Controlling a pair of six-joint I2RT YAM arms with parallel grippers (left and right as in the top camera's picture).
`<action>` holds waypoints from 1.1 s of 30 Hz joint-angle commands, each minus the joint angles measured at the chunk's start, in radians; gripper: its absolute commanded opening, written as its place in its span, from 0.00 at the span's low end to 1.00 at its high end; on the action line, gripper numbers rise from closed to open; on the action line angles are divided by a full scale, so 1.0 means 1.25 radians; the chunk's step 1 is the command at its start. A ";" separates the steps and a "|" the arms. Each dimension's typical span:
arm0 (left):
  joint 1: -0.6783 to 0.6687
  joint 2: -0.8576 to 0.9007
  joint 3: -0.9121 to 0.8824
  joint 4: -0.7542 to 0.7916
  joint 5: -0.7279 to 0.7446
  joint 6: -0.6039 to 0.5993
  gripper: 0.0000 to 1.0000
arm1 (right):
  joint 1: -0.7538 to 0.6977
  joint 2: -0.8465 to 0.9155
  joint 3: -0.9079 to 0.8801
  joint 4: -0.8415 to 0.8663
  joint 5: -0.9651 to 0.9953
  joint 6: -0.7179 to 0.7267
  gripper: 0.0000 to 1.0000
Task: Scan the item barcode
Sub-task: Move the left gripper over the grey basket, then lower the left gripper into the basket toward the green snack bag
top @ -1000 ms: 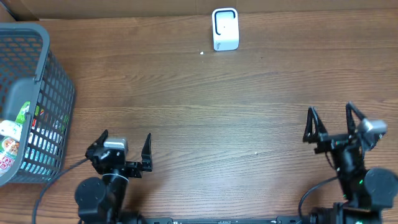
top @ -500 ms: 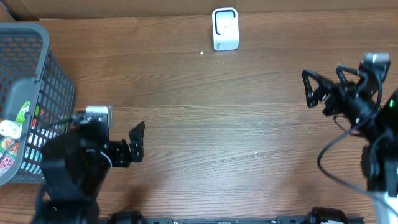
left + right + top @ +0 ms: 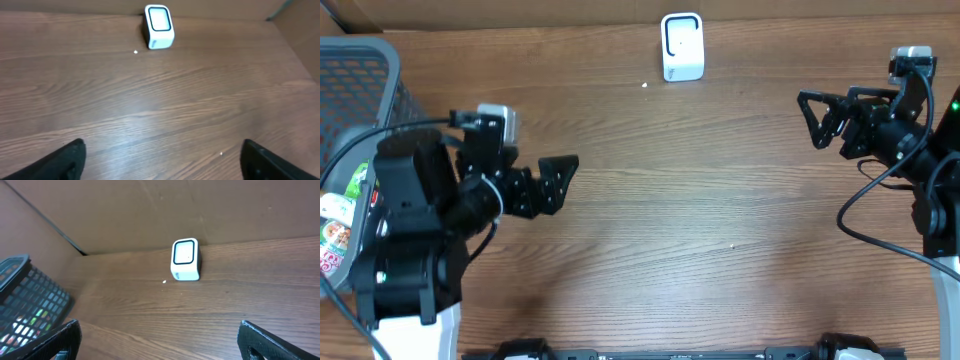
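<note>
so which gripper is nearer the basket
The left gripper: it is on the basket's side of the table, while the right gripper is at the opposite side, past the scanner.

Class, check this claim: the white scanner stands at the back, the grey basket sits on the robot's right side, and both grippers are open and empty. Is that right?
No: the grey basket sits on the robot's left side, as the overhead view shows. The white scanner does stand at the back, and the left gripper and right gripper are open and empty.
</note>
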 commanded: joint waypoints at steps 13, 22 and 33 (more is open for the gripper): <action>-0.004 0.039 0.174 -0.036 -0.468 -0.238 0.87 | 0.003 -0.005 0.021 -0.032 -0.020 -0.032 1.00; 0.020 0.134 0.316 -0.134 -0.741 -0.340 0.89 | 0.003 -0.005 0.021 -0.088 -0.021 -0.052 1.00; 0.273 0.213 0.330 -0.171 -0.712 -0.411 0.90 | 0.003 -0.005 0.021 -0.160 -0.021 -0.067 1.00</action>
